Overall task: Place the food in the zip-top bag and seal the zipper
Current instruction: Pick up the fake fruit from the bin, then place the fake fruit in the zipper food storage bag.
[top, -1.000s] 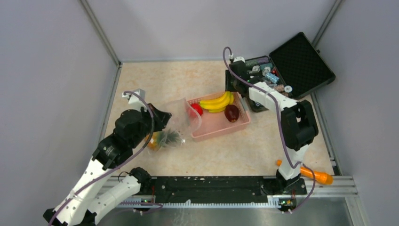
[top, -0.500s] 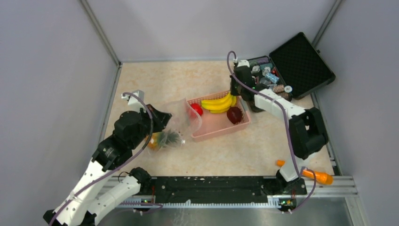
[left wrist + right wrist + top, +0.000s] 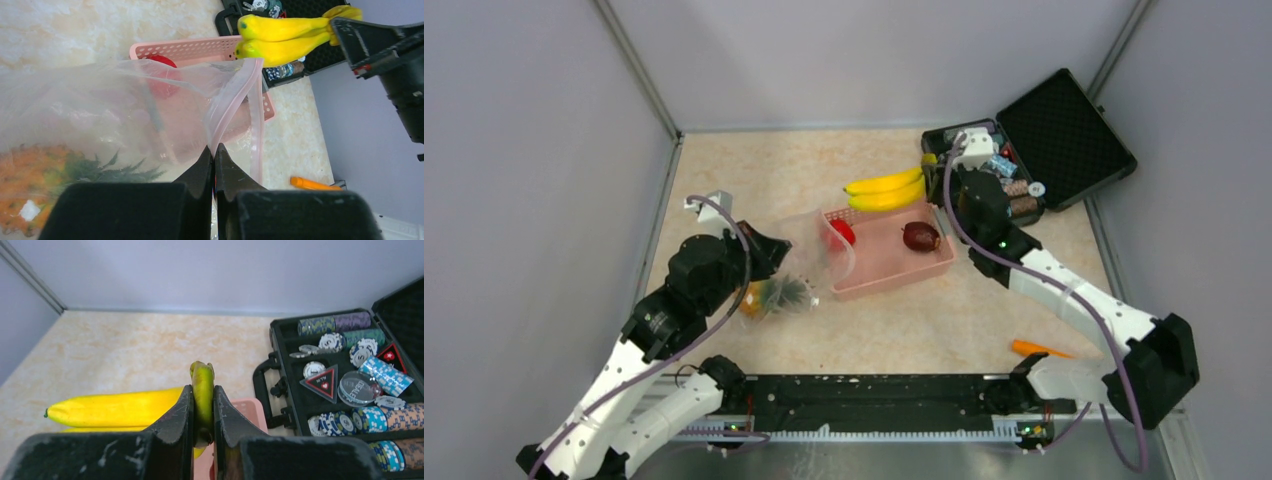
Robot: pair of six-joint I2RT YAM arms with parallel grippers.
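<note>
Right gripper (image 3: pixel 202 400) is clamped on the stem of the yellow toy banana bunch (image 3: pixel 884 190), which is held raised over the far rim of the pink perforated plastic basket (image 3: pixel 894 268), presumably for carrying to the clear crinkly zip-top bag (image 3: pixel 100 110) lying left of it. Its pale-pink zipper strip (image 3: pixel 235 95) is pinched by the closed left gripper (image 3: pixel 214 155), so that the mouth is held open.

I count one banana bunch (image 3: pixel 884 190), one pineapple (image 3: pixel 769 295), one red fruit (image 3: pixel 844 231), one maroon fruit (image 3: pixel 921 236), one bag (image 3: pixel 804 245), one basket (image 3: pixel 894 277), one case (image 3: pixel 1064 135), one orange stick (image 3: pixel 1039 349).
</note>
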